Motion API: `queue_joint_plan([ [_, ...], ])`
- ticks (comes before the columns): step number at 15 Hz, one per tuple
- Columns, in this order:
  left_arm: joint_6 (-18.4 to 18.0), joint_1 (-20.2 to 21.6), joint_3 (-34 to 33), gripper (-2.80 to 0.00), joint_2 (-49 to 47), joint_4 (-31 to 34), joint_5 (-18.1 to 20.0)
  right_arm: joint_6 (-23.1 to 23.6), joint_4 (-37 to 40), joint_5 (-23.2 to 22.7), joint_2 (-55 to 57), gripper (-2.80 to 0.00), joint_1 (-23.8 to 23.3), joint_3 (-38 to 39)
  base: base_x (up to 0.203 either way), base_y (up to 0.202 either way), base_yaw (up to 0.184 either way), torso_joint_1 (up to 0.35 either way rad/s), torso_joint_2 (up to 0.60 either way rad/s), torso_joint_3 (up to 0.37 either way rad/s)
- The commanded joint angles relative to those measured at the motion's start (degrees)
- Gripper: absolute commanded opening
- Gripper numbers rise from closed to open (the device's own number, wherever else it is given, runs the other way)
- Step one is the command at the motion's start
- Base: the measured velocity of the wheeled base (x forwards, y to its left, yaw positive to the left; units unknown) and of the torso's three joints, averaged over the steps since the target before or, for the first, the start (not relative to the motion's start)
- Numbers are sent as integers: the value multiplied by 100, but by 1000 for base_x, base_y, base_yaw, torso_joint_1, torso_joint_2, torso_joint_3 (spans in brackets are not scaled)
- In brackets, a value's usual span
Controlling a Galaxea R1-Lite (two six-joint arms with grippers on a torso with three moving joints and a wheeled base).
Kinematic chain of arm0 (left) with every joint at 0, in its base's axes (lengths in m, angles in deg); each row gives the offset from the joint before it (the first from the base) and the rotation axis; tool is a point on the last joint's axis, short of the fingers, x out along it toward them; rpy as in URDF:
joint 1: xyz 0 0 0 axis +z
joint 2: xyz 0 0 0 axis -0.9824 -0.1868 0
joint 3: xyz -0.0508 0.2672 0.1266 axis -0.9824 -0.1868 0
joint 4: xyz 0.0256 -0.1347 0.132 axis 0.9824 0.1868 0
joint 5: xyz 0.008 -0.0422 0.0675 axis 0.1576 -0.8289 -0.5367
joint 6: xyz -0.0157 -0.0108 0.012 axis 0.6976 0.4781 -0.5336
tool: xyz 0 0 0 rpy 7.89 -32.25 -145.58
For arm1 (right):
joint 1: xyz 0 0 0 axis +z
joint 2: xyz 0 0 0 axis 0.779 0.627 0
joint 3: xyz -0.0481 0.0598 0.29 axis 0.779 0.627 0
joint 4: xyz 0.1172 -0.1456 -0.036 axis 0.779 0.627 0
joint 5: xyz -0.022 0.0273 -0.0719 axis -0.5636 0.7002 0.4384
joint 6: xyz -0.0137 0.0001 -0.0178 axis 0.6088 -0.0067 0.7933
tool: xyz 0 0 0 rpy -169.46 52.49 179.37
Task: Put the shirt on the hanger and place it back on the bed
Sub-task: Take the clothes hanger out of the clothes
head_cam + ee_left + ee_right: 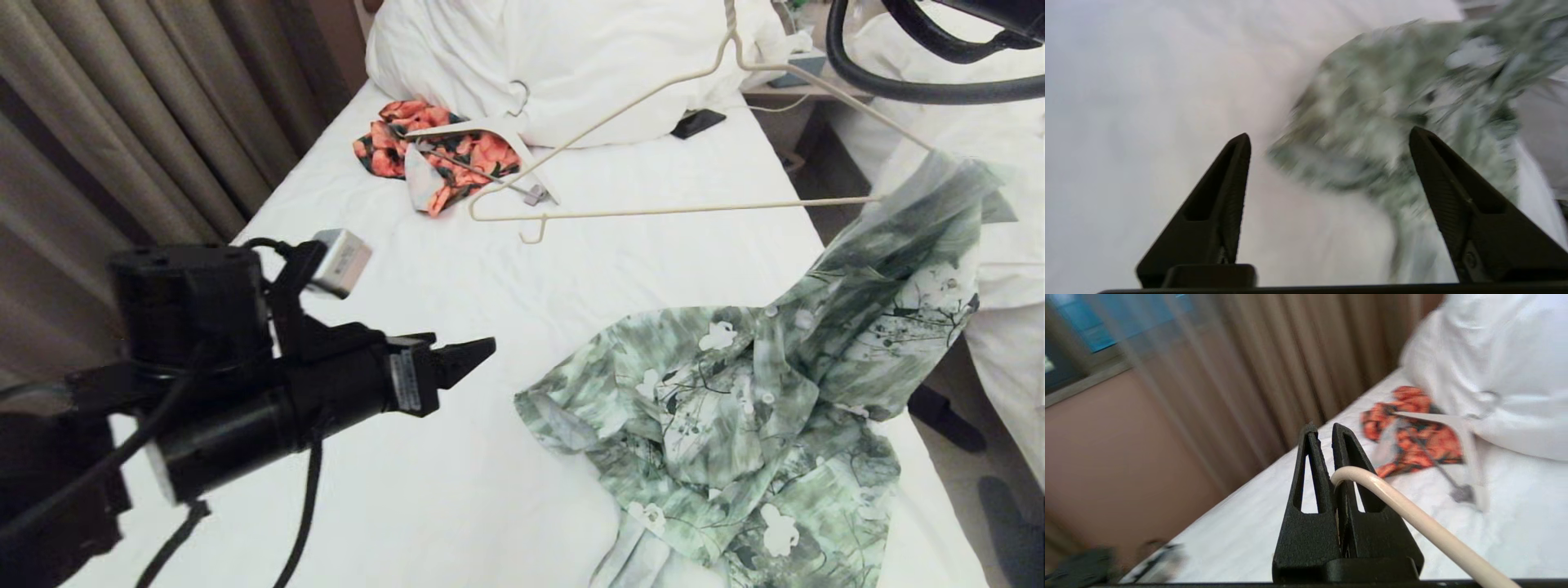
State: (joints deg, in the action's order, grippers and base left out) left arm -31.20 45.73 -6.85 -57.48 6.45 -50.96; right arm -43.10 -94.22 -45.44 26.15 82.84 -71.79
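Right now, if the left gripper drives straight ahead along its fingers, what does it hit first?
Probably the shirt: the open left gripper points at its crumpled near edge on the bed, with bare sheet before it. Depth is unclear; it may pass just above.

No legible text, label, brand, number or sign appears in any view. A small pale sticker on the left gripper body, seen from the head camera at near left, carries markings too fine to read (it may be a label, but nothing on it can be made out).
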Motion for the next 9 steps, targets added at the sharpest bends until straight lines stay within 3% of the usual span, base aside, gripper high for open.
queue_joint_plan([
  [1, 18, 640, -786, -280, 1033, -9, 4, -14, -15, 225, -18, -280, 34, 12, 0, 0, 0, 0, 0, 0],
  [5, 19, 2591, -1682, -280, 2391, 135, 137, -350, -628, 912, -109, -280, 210, 291, 0, 0, 0, 0, 0, 0],
  [6, 18, 2892, -1761, -280, 2757, 319, 204, -371, -759, 935, -181, -280, 259, 487, 0, 0, 0, 0, 0, 0],
  [9, 37, 3171, -1811, -280, 3755, 1353, 329, -382, -1447, 1115, -578, -280, 466, 1208, 0, 0, 0, 0, 0, 0],
])
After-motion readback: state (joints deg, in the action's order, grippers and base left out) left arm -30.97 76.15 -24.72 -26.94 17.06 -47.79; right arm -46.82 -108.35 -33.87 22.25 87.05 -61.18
